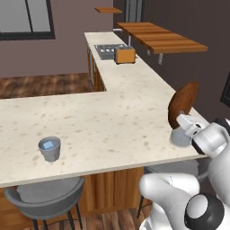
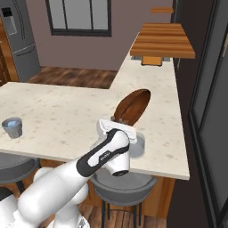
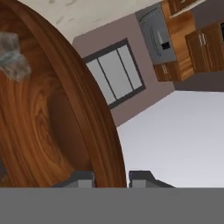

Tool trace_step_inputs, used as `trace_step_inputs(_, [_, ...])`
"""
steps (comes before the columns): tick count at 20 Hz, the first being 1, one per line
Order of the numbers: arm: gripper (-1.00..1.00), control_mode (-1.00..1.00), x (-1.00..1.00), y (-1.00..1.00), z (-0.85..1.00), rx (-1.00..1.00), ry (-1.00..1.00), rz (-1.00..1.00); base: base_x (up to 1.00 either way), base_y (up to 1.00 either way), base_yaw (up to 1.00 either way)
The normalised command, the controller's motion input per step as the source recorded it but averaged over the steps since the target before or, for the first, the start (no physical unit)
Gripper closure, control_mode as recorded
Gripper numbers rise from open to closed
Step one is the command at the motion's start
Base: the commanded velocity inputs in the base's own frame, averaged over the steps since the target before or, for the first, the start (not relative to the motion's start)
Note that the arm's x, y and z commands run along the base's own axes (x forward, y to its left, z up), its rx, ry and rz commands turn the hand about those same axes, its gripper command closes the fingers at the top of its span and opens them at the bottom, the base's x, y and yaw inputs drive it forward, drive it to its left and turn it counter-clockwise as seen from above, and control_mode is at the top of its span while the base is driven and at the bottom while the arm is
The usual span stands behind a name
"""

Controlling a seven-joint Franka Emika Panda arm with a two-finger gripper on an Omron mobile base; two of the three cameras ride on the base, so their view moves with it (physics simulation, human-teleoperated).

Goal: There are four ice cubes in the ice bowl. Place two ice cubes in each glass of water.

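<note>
Left to right. Far left on the pale speckled table, near its front edge, stands one glass of water, upright, with a pale ice cube visible at its surface. Below the front edge sits a grey stool. Farther back along the table's far run lie a grey stovetop and an orange toaster, under a wooden shelf.

At the right, the tool is clamped on the rim of the ice bowl, one fingertip on either side of the rim in the hand view. The bowl is lifted off the table and tipped steeply on edge; its round face stands nearly vertical. Directly beneath it, near the front edge, stands the second glass of water, partly hidden by the robot's wrist. Whether any cubes lie in the bowl cannot be told.
</note>
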Motion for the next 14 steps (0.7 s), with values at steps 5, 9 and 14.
trace_step_inputs(5, [1.0, -1.0, -0.12, -0.19, 0.04, 0.3, -0.01, 0.0, 0.0, 0.0, 0.0])
trace_step_inputs(9, [1.0, -1.0, -0.16, -0.04, 0.22, 0.22, -0.08, 0.0, 0.0, 0.0, 0.0])
trace_step_inputs(14, [1.0, -1.0, -0.16, -0.01, 0.23, 0.1, -0.13, 0.0, 0.0, 0.0, 0.0])
